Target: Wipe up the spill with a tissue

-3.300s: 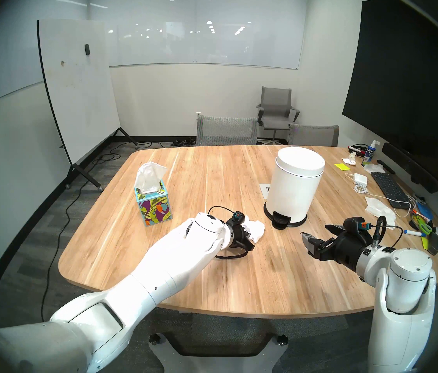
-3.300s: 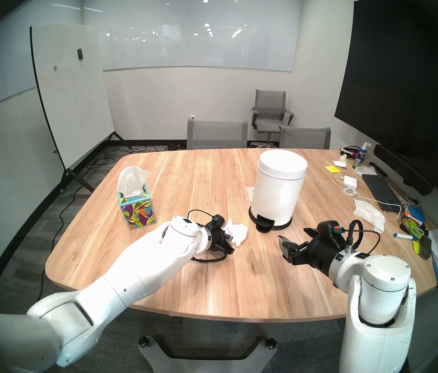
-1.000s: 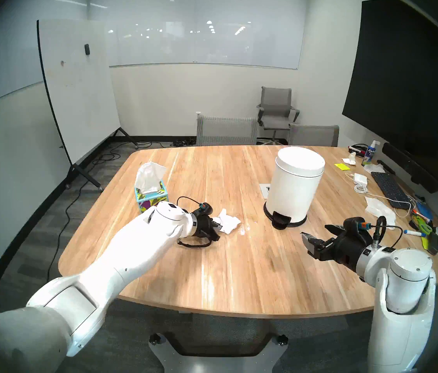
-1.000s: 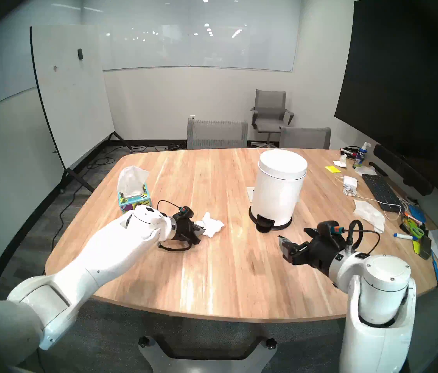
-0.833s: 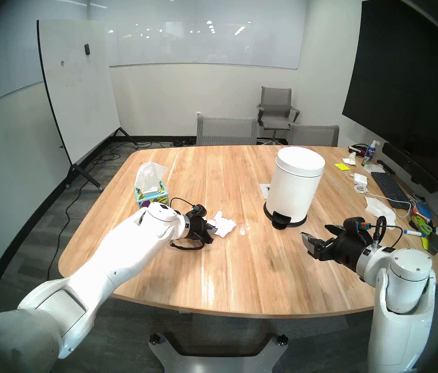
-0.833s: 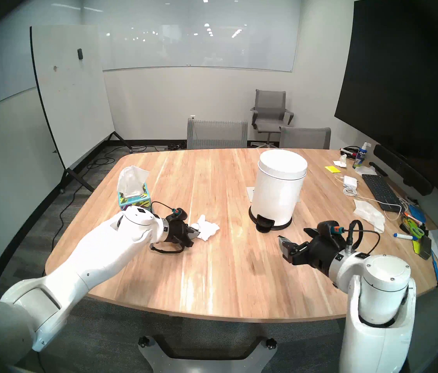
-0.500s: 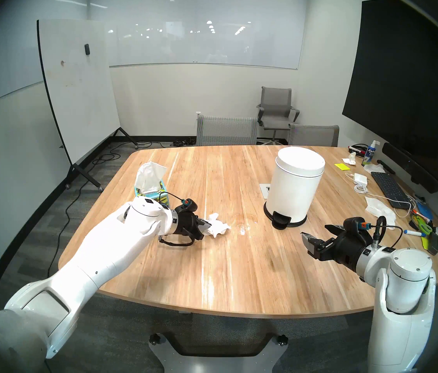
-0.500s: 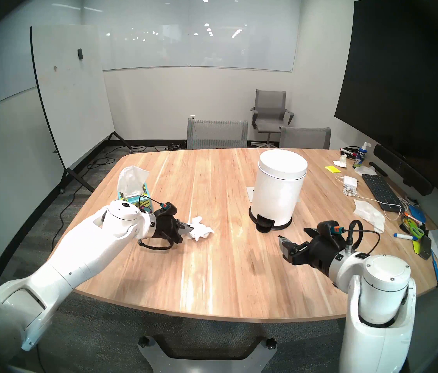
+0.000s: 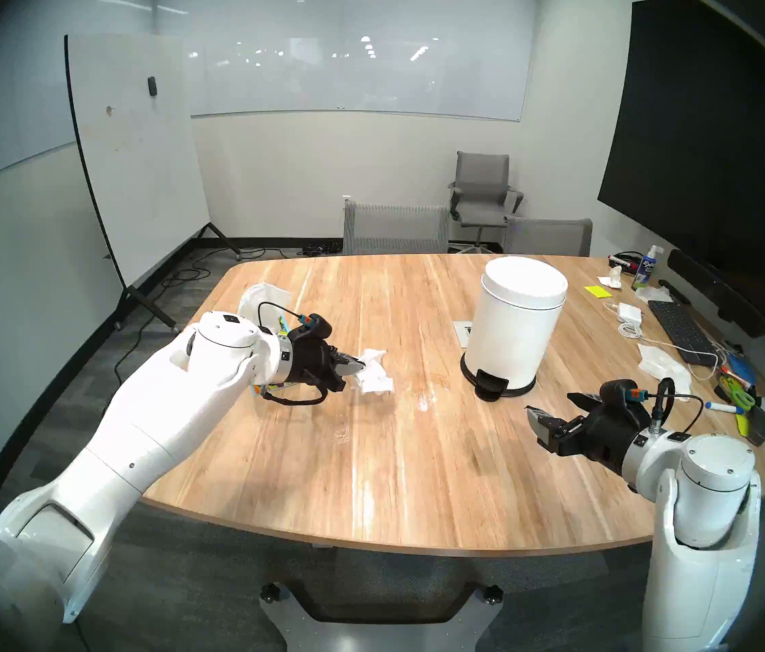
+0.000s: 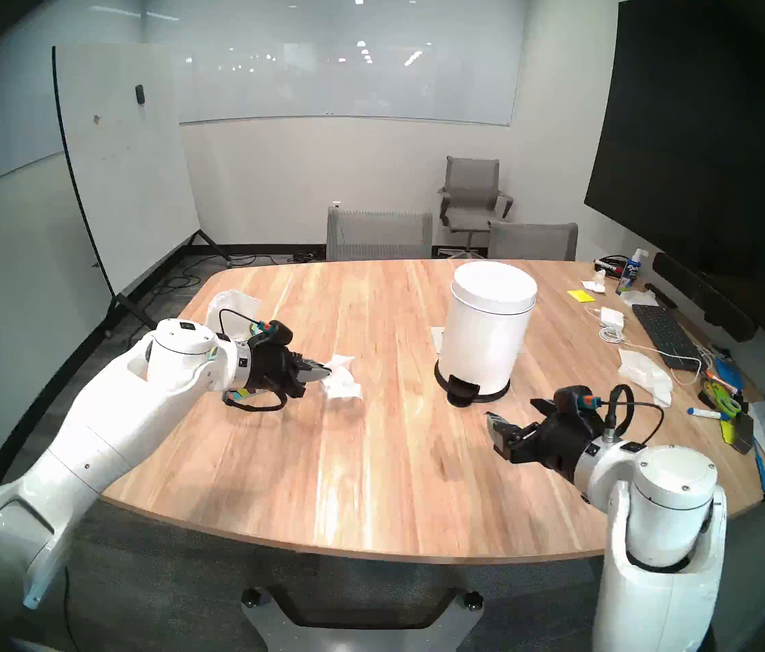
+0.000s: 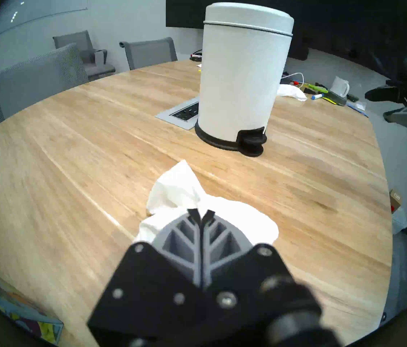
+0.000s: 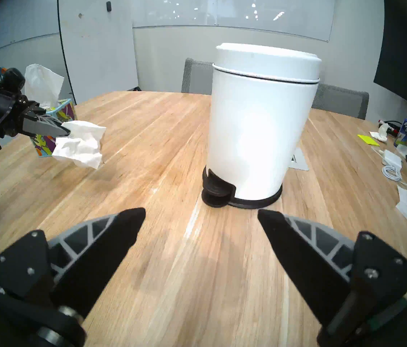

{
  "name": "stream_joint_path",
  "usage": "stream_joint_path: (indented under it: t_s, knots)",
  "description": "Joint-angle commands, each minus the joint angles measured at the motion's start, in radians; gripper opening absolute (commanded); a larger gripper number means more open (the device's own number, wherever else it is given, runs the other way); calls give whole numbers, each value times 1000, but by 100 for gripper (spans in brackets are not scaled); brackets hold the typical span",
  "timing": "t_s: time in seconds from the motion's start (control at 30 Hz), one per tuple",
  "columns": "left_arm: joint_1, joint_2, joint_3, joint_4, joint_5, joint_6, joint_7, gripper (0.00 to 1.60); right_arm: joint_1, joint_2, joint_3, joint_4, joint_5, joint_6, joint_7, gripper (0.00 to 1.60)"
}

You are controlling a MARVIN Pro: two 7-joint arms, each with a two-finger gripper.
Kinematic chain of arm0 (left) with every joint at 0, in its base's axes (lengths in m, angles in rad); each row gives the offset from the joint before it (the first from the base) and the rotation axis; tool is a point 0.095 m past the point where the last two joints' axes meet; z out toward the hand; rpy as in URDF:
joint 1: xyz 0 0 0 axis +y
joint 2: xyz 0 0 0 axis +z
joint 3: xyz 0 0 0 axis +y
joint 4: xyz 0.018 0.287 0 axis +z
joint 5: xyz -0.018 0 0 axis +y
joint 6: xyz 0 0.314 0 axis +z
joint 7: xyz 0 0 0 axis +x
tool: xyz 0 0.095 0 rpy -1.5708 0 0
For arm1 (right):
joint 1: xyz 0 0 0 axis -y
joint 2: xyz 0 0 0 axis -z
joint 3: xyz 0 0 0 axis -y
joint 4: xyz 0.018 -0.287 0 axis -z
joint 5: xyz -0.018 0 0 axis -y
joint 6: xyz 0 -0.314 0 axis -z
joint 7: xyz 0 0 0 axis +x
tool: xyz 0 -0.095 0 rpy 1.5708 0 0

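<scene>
Nearest, at 4 o'clock on the worktop (image 9: pixel 418 496), the right tool (image 9: pixel 554 413) hangs above the wood with its jaws spread wide and nothing between them. It points toward the pedal bin (image 9: pixel 514 321), which stands upright at about 1 o'clock with its lid down and its foot pedal facing the robot.

At 10 o'clock the left tool (image 9: pixel 356 367) is pressed fully together on one corner of the crumpled white tissue (image 9: pixel 375 373). The right wrist view shows the tissue (image 12: pixel 81 143) hanging clear of the worktop, with its shadow on the wood below. Behind the left wrist, further out at 10 o'clock, stands the leaf-print tissue box (image 12: pixel 54 128), mostly hidden in the head views.

Between the tissue and the bin, around the centre of the worktop, lies a faint wet sheen (image 9: pixel 425 392) with small glints. No dark-brown spots can be made out in any view; whether a residue of the spill remains cannot be told.

Judgement: the wiping stroke appears done and the step in hand is lifting the used tissue away. The next move likely calls for carrying it toward the bin, or for one more pass over the damp patch if that proves to be residue. The bin lid is closed, so disposal would need the pedal pressed, and the free right tool sits nearest to it.

Far right, at 2 o'clock, lie a keyboard (image 9: pixel 679 329), a charger and loose tissues.
</scene>
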Motion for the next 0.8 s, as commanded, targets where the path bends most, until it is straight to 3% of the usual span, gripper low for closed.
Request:
stream_joint_path:
  t_s: [0.0, 0.33, 0.77]
  knots:
    - [40, 26, -82, -112, -52, 61, 39, 0, 2, 1, 3, -20, 1, -1, 0, 160]
    - [95, 2, -155, -174, -106, 107, 87, 0, 1, 1, 3, -21, 1, -1, 0, 160]
    - [100, 0, -156, -179, -110, 105, 98, 0, 1, 1, 3, -21, 1, 0, 0, 160]
